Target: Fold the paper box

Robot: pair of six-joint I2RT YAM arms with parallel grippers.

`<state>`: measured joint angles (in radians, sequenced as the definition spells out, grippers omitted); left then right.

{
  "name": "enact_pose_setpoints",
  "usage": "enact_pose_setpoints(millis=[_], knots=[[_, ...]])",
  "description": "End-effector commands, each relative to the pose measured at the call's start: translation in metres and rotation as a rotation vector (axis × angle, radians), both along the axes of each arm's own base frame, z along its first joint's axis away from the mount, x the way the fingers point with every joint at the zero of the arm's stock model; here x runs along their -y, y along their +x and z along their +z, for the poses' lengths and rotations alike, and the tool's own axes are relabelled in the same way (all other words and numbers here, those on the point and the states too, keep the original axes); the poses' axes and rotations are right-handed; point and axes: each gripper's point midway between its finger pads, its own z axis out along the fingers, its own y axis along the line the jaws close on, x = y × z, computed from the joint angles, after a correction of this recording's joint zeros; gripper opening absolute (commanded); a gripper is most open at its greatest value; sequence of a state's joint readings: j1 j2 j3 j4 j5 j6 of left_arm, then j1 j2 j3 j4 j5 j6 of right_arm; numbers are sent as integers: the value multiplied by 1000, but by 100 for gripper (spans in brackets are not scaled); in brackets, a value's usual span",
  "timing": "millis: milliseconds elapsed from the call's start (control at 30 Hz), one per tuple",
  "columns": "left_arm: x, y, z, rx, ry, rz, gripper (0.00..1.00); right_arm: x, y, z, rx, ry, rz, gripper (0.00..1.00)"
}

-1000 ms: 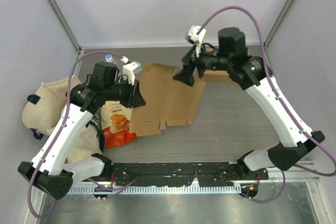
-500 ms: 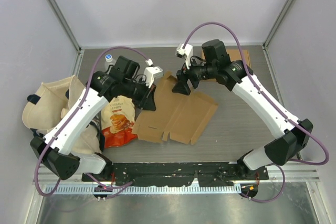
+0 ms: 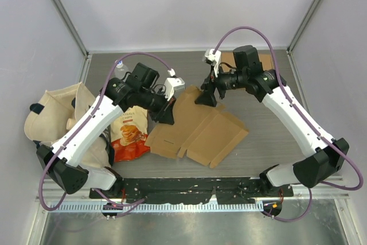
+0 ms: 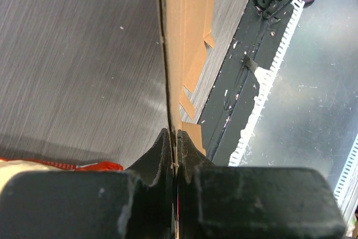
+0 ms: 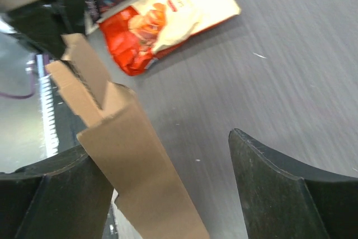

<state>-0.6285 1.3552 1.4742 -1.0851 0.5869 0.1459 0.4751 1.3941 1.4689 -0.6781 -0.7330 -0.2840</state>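
Left wrist view: left tool (image 4: 174, 138) clamped on paper box (image 4: 187, 26) edge. Right wrist view alone shows right tool (image 5: 159, 141) spread apart, with the box's flap standing in the gap.

Your left gripper holds the box above the grey table (image 3: 269, 142); snack bag (image 3: 131, 136) just left of it; cloth bag (image 3: 51, 113) at the left edge.

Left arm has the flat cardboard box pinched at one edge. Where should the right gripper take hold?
Probably the far flap of the cardboard box, which stands edge-up between the open fingers of the right gripper. Come from the far side, one finger on each face: it is a thin sheet, and the left gripper clamps the left edge.
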Motion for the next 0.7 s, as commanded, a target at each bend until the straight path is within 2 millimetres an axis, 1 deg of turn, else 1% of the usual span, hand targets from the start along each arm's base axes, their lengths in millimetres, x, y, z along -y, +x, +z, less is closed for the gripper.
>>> enact_pose_setpoints(millis=[0, 33, 133, 200, 233, 267, 300, 333, 367, 400, 433, 467, 500, 533, 567, 600, 633, 667], knots=[[10, -6, 17, 38, -67, -83, 0, -16, -30, 14, -18, 107, 189, 79], [10, -6, 17, 41, -70, -89, 0, -17, -31, 14, -27, 113, 199, 78], [10, -6, 19, 50, -75, -89, 0, -18, -33, 13, -44, 125, 216, 66], [9, -5, 22, 68, -77, -87, 0, -16, -31, 13, -50, 133, 210, 48], [10, -3, 23, 77, -81, -79, 0, -16, -31, 14, -59, 144, 204, 37], [10, -2, 25, 86, -86, -65, 0, -14, -31, 15, -62, 152, 193, 8], [7, 5, 25, 104, -74, -25, 2, -11, -22, 19, -30, 170, 161, 1], [10, 15, 30, 145, -99, 18, 15, -9, -19, 22, -65, 189, 118, 1], [7, 18, 23, 117, -93, 95, 23, -6, -18, 19, -70, 200, 78, 1], [-8, 31, 31, 196, -87, 215, 28, -4, -9, 27, -26, 225, 32, 1], [-8, 44, 44, 241, -147, 310, 43, 4, 9, 24, -1, 207, -95, 1], [-18, 49, 32, 189, -154, 443, 52, 11, 17, 14, -46, 208, -193, 1], [-39, 51, 50, 241, -208, 559, 64, 19, 24, 22, -18, 235, -268, 1], [-61, 68, 54, 300, -203, 721, 80, 32, 34, 21, -20, 242, -348, 1], [-78, 72, 48, 265, -215, 844, 85, 37, 37, 14, -75, 275, -395, 1], [-91, 68, 56, 279, -245, 908, 87, 44, 38, 17, -82, 305, -439, 1], [-109, 73, 57, 303, -239, 1018, 91, 55, 43, 15, -102, 334, -492, 1], [-119, 73, 54, 305, -237, 1076, 92, 59, 44, 5, -156, 371, -542, 1]])
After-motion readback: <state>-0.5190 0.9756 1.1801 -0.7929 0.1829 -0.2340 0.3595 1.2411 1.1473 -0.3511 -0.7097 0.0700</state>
